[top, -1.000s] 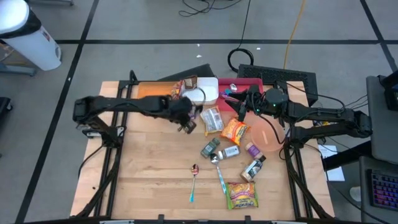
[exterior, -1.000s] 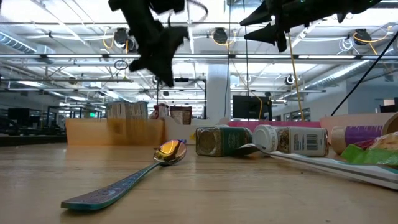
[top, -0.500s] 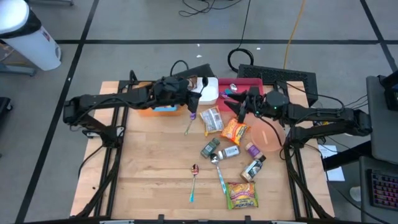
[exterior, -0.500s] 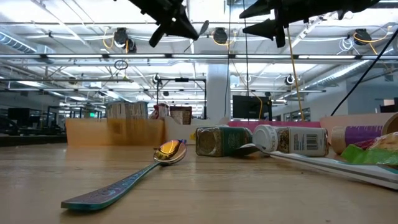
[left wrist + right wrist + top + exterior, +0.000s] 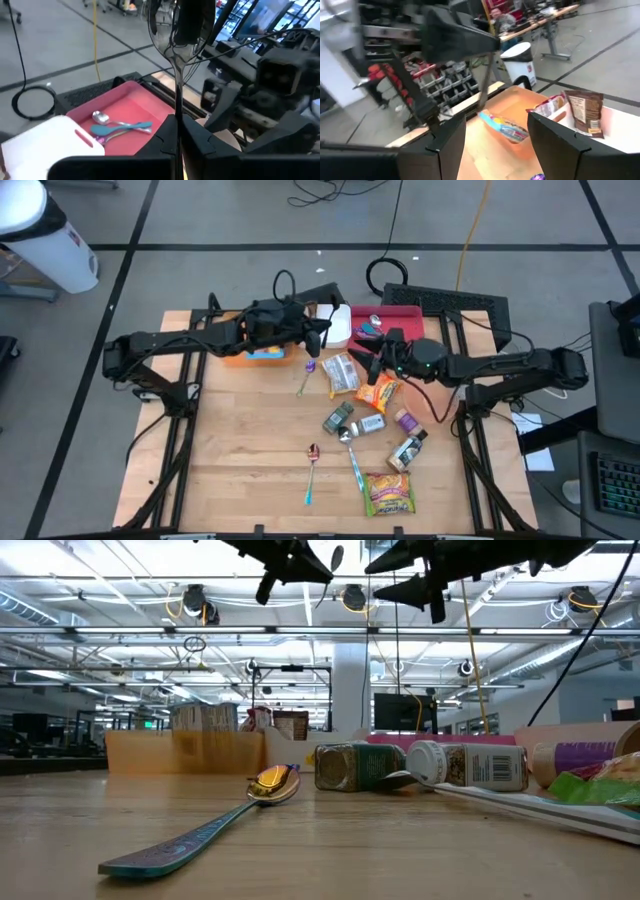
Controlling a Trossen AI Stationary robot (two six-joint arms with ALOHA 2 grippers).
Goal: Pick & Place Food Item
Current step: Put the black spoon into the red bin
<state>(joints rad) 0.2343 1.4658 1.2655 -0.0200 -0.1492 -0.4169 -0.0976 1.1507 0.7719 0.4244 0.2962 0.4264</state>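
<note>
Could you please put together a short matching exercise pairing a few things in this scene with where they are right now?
Things:
1. left gripper
2. right gripper
3. blue-handled spoon
4. green noodle packet

Places or states:
A. lying on the table at the front
B. open, raised above the snack packets
C. shut on a spoon, held in the air
D. lying on the wood beside the spice jars

Pairs: 1-C, 2-B, 3-D, 4-A

Two dark, slim jointed arms (black cables looped along them), each with angular black fingers
</note>
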